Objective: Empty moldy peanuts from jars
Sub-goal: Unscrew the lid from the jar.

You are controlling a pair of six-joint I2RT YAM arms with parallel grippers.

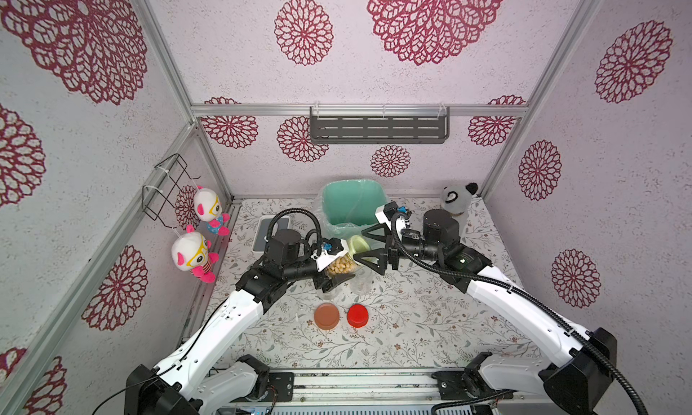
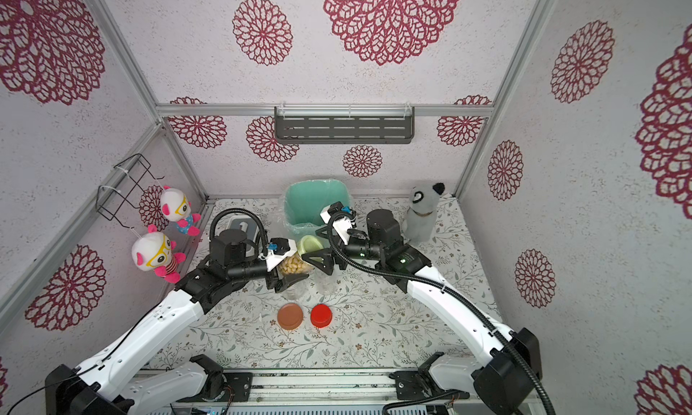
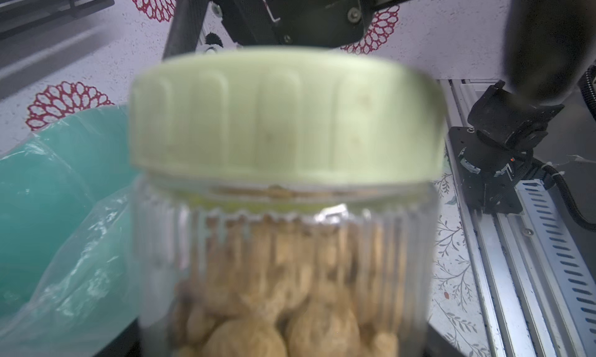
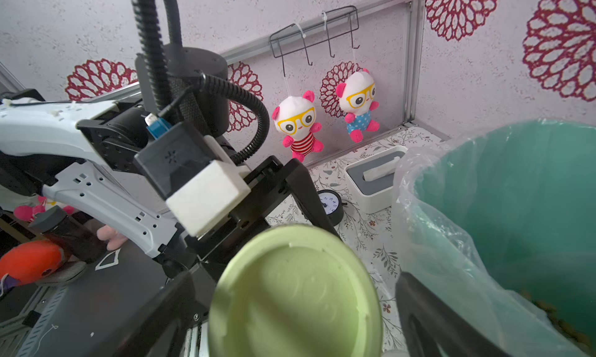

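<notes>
My left gripper (image 1: 337, 272) is shut on a clear jar (image 1: 339, 265) full of tan moldy peanuts (image 3: 274, 291), held tilted above the table, just in front of the bin. A pale green lid (image 1: 357, 244) (image 4: 293, 294) sits on its mouth (image 3: 287, 120). My right gripper (image 1: 366, 246) stands open around that lid, one finger (image 4: 429, 313) clearly apart from the rim. Two empty clear jars (image 1: 329, 290) (image 1: 359, 282) stand below on the table. A brown lid (image 1: 326, 315) and a red lid (image 1: 357, 315) lie nearer the front. A few peanuts (image 4: 548, 310) lie in the bin's bag.
The mint-green bin (image 1: 333, 194) lined with a clear bag stands at the back centre, right behind both grippers. A white-grey tissue box (image 1: 267, 229) sits back left, with a small round gauge (image 4: 329, 204) near it. A panda plush (image 1: 457, 199) is back right. Plush dolls (image 1: 208, 209) hang on the left wall.
</notes>
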